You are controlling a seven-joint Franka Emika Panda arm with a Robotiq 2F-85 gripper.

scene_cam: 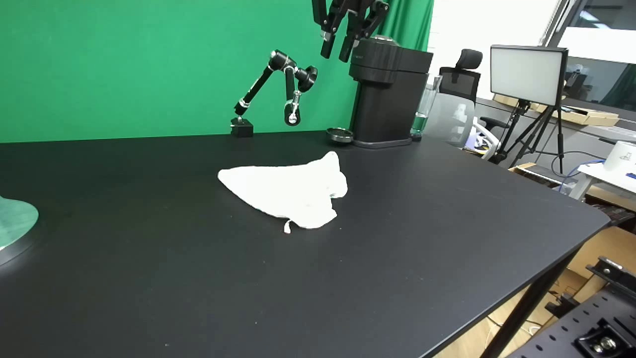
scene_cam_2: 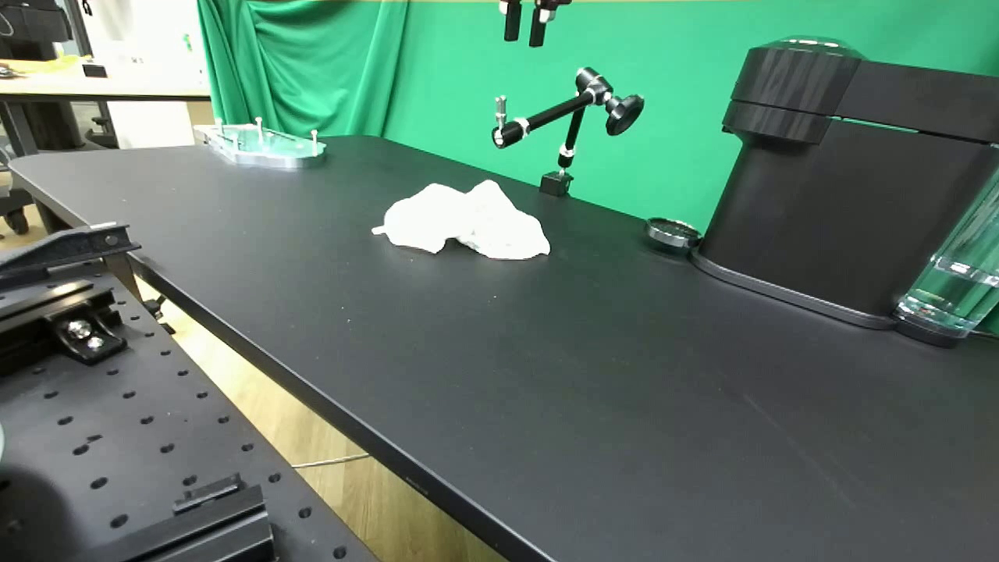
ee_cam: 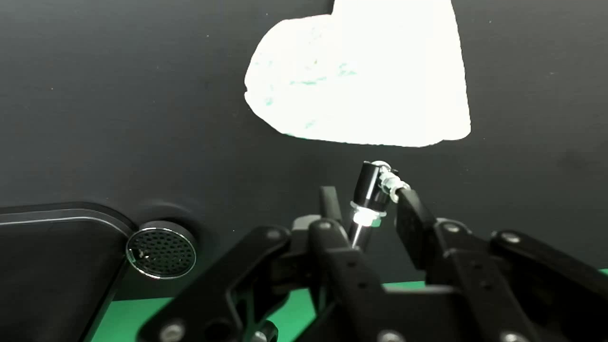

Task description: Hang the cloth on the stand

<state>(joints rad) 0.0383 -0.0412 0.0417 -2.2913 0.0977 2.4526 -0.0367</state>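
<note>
A crumpled white cloth lies on the black table, in both exterior views (scene_cam: 288, 191) (scene_cam_2: 503, 226) and at the top of the wrist view (ee_cam: 389, 76). The stand is a black jointed arm on a small square base near the green backdrop, in both exterior views (scene_cam: 258, 90) (scene_cam_2: 554, 115). Part of the stand (ee_cam: 371, 187) shows between the fingers in the wrist view, beyond them. My gripper is high above the table, at the top edge of both exterior views (scene_cam: 336, 48) (scene_cam_2: 525, 26). Its fingers (ee_cam: 370, 204) are apart with nothing held, and it does not touch the cloth.
A black coffee machine (scene_cam: 387, 99) (scene_cam_2: 827, 187) stands beside the stand, with a small round drip tray (scene_cam: 340, 135) (scene_cam_2: 673, 232) at its foot. A clear plate with pegs (scene_cam_2: 265, 148) lies at the table's far end. A green backdrop (scene_cam: 149, 64) rises behind the table.
</note>
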